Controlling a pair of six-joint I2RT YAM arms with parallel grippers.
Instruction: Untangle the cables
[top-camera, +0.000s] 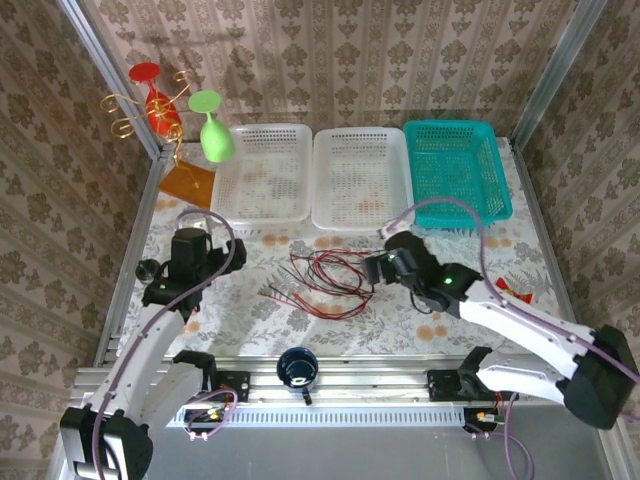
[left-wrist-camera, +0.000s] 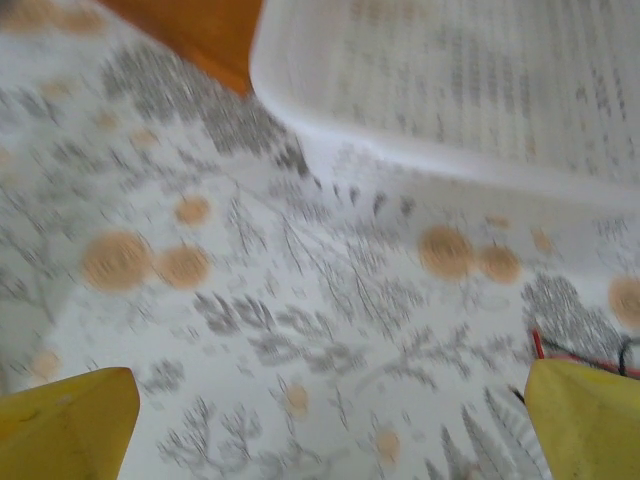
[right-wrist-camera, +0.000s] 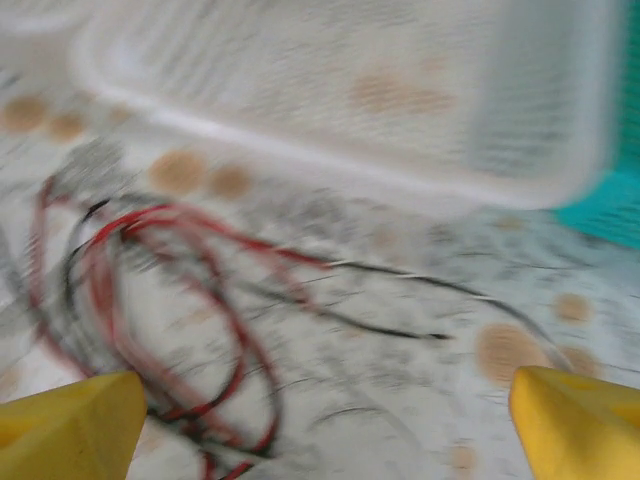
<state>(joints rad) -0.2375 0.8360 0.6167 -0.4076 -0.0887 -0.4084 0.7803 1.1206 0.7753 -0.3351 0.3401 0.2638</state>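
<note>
- Top view: I count one tangle of red and black cables (top-camera: 325, 280) mid-surface (top-camera: 250, 315), strands uncountable, between left end effector (top-camera: 238, 256) and right end effector (top-camera: 378, 266). Two white baskets (top-camera: 262, 172) and one teal basket (top-camera: 455, 170) stand behind.
- Left wrist: left end effector (left-wrist-camera: 330, 400) spread wide, empty; cables (left-wrist-camera: 580, 355) at right edge.
- Right wrist: right end effector (right-wrist-camera: 320, 400) spread wide above cables (right-wrist-camera: 170, 300), gripping nothing.

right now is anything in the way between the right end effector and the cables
Nothing visible does. The cables lie on bare tablecloth just ahead of the open right end effector; the white basket sits beyond them.
</note>
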